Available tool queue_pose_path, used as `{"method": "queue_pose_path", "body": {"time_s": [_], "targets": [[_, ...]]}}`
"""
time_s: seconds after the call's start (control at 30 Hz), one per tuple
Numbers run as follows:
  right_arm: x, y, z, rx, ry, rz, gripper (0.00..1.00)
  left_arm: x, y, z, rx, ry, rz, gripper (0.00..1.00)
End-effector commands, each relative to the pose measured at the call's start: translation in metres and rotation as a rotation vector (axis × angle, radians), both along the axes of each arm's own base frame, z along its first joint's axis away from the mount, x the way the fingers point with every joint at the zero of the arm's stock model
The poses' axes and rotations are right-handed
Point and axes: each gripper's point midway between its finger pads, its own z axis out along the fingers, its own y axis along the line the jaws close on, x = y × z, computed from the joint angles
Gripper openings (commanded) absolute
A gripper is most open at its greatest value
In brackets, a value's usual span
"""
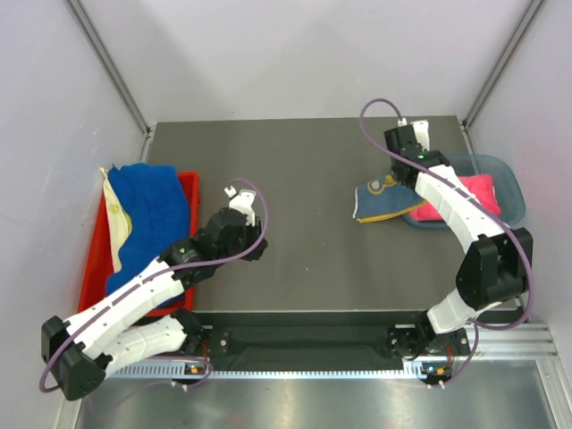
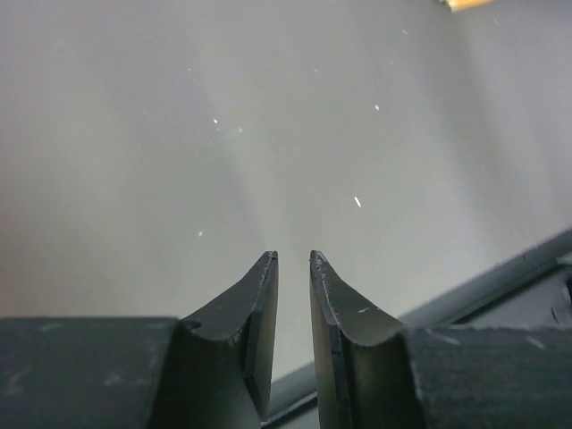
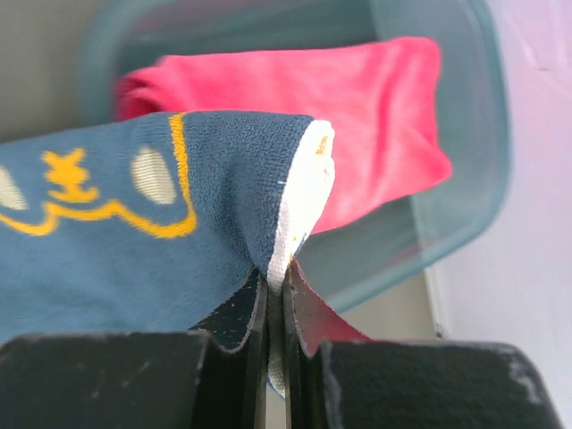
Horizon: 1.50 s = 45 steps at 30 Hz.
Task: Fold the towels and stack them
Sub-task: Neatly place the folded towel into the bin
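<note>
A navy towel with yellow pattern (image 1: 379, 200) (image 3: 107, 232) hangs in the air above the dark table, one edge over the rim of the teal bin (image 1: 509, 183) (image 3: 474, 179). My right gripper (image 1: 399, 174) (image 3: 277, 281) is shut on its white-backed edge, lifting it just beside the bin. A hot pink towel (image 1: 466, 195) (image 3: 357, 98) lies inside the bin. A royal blue towel (image 1: 147, 214) and a cream towel (image 1: 116, 219) lie on the red tray (image 1: 89, 281) at the left. My left gripper (image 1: 238, 198) (image 2: 293, 257) hovers over bare table right of the tray, open a narrow gap, holding nothing.
The dark table (image 1: 304, 179) has metal rails along its near edge (image 1: 313, 344). White walls close in on three sides. The right arm's elbow (image 1: 492, 264) stands in front of the bin.
</note>
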Motion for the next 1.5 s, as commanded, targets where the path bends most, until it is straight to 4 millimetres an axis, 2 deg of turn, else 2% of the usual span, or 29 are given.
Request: {"method": "queue_pose_path", "body": {"time_s": [0.0, 0.1, 0.13, 0.33, 0.4, 0.63, 0.87, 1.03, 1.17, 1.2, 1.47], "targets": [[-0.005, -0.041, 0.038, -0.069, -0.052, -0.087, 0.00, -0.008, -0.004, 0.038, -0.059, -0.055, -0.063, 0.26], [-0.004, -0.054, 0.048, -0.075, -0.076, -0.117, 0.00, -0.013, 0.007, 0.053, -0.047, -0.090, -0.062, 0.26], [-0.004, -0.058, 0.052, -0.089, -0.084, -0.130, 0.00, -0.016, 0.011, 0.064, -0.057, -0.112, -0.066, 0.26], [-0.002, -0.089, 0.060, -0.127, -0.083, -0.208, 0.00, -0.021, 0.052, 0.067, 0.034, -0.181, 0.025, 0.29], [0.000, -0.096, 0.056, -0.143, -0.070, -0.236, 0.00, -0.025, 0.048, 0.076, -0.014, -0.216, -0.002, 0.29], [0.007, -0.116, 0.047, -0.183, -0.063, -0.300, 0.00, -0.022, 0.055, 0.061, -0.008, -0.215, 0.049, 0.33], [0.014, -0.133, 0.043, -0.230, -0.042, -0.342, 0.00, -0.026, 0.061, 0.065, -0.033, -0.245, 0.069, 0.37], [0.012, -0.147, 0.038, -0.244, -0.031, -0.375, 0.00, -0.029, 0.059, 0.065, -0.034, -0.245, 0.064, 0.37], [0.014, -0.147, 0.040, -0.248, -0.039, -0.381, 0.00, -0.031, 0.059, 0.065, -0.039, -0.249, 0.059, 0.38], [0.010, -0.160, 0.040, -0.251, -0.037, -0.414, 0.00, -0.031, 0.059, 0.066, -0.040, -0.250, 0.059, 0.38], [0.016, -0.173, 0.032, -0.270, -0.014, -0.443, 0.00, -0.035, 0.058, 0.067, -0.045, -0.256, 0.053, 0.38]]}}
